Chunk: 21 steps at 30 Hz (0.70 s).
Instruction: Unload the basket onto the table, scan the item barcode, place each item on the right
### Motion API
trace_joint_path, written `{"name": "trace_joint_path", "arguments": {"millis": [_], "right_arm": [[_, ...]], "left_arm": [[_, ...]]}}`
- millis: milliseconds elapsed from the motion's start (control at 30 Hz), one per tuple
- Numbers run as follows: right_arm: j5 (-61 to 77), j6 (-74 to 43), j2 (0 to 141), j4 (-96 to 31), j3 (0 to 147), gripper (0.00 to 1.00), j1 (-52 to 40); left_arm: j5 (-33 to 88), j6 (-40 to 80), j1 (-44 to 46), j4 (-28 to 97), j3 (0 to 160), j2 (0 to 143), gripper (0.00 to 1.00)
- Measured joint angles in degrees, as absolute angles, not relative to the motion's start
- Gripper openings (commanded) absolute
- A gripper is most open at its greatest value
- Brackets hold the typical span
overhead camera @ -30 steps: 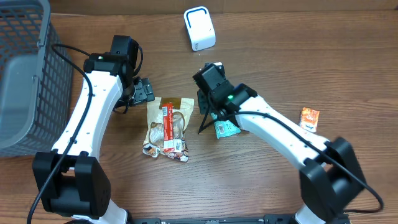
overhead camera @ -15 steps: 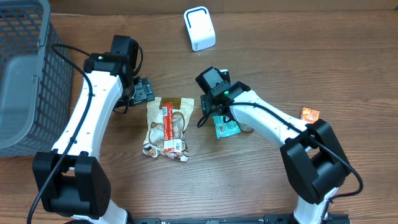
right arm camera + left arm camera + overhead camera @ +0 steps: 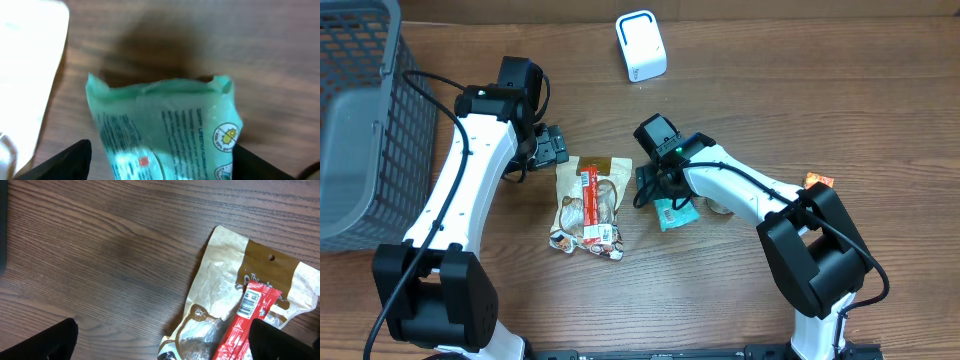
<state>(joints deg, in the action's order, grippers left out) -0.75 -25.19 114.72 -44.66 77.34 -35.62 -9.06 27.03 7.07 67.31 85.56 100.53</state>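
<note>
It looked like a mock shop checkout: a wood-grain table [image 3: 840, 100], a grey mesh basket [image 3: 360, 120] far left, a white scanner [image 3: 641, 46] at the far side, snack packets [image 3: 588, 205] mid-table.

left arm stretched forward, left gripper [image 3: 556, 148] wide open. right arm folded inward, right gripper [image 3: 648, 190] low, jaws spread.

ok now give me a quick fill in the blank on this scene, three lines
1. The packet in the right wrist view is ____ in colour.
2. The stick bearing the barcode in the left wrist view is ____.
3. The mesh basket stands on the robot's ____ side.
Missing words: green; red; left
</note>
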Motion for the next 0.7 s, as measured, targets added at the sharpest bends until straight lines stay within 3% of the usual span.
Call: {"name": "trace_joint_path", "arguments": {"millis": [200, 300, 467, 600, 700], "right_arm": [[3.55, -28.71, 114.76, -51.66, 79.13, 0.86, -35.62], [4.05, -29.47, 114.74, -53.82, 81.87, 1.00, -35.62], [3.60, -29.61, 114.65, -56.62, 83.46, 1.00, -35.59], [3.36, -29.85, 114.65, -57.82, 83.46, 0.83, -35.14], [2.98, -29.39, 114.65, -56.66, 83.46, 0.57, -33.52]], "left_arm": [[-9.06, 27.05, 7.07, 67.33, 85.56, 100.53, 1.00], [-9.06, 27.05, 7.07, 67.31, 85.56, 100.53, 0.99], [-9.08, 27.03, 7.07, 67.31, 85.56, 100.53, 1.00], [-9.06, 27.05, 7.07, 67.33, 85.56, 100.53, 1.00], [-9.08, 27.03, 7.07, 67.31, 85.56, 100.53, 1.00]]}}
